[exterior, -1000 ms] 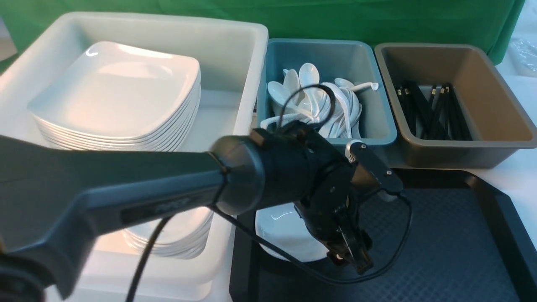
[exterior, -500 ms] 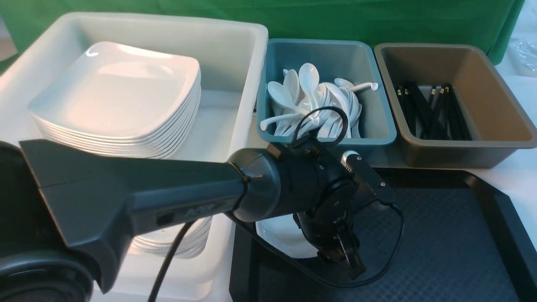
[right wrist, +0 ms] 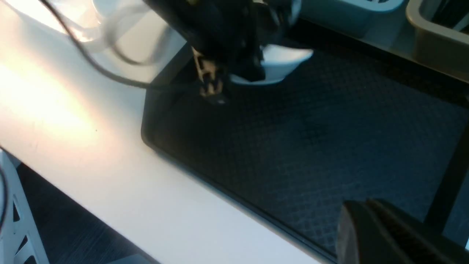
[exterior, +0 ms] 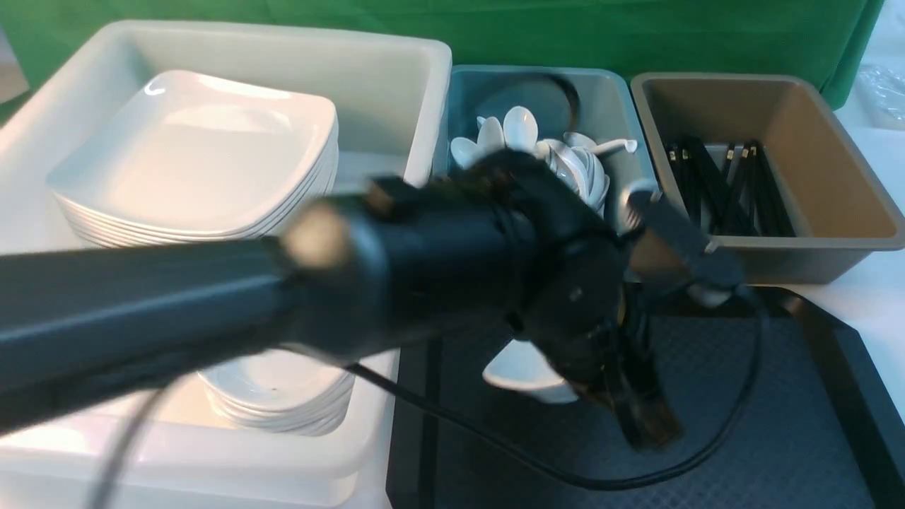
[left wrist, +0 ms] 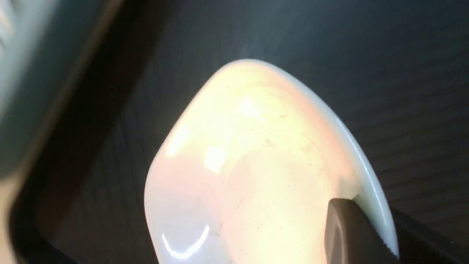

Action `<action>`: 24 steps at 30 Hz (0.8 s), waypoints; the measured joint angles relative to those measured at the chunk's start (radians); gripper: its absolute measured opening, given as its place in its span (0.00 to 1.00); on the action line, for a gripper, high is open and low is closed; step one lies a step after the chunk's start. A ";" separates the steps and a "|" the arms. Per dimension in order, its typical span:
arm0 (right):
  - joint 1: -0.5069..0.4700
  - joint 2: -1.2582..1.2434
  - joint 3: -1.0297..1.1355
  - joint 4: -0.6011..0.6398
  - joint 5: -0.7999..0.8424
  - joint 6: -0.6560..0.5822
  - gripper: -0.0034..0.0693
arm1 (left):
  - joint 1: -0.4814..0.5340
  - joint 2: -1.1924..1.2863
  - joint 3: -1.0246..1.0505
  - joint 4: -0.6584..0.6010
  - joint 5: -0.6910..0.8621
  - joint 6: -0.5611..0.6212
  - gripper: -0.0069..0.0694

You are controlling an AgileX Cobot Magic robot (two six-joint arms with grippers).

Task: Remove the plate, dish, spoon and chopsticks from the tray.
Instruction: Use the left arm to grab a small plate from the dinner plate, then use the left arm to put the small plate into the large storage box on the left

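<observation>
While the left gripper is pinching one rim of the small glossy white rounded-square dish, tilted just over the left end of the big black diamond-textured plastic tray, it should be holding firmly and travelling fast toward the stack of matching dishes.
</observation>
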 joint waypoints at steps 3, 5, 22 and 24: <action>0.000 0.000 0.000 -0.001 -0.031 -0.002 0.11 | -0.020 -0.147 0.000 0.020 0.010 0.024 0.13; 0.000 0.000 0.000 -0.001 -0.063 -0.004 0.11 | -0.023 -0.218 0.002 0.042 0.044 0.042 0.13; 0.000 0.098 0.000 0.006 -0.210 -0.025 0.12 | 0.410 -0.493 0.616 0.263 -0.160 0.343 0.13; 0.000 0.103 0.004 0.014 -0.214 -0.038 0.12 | 0.426 -0.466 0.617 0.263 -0.174 0.351 0.13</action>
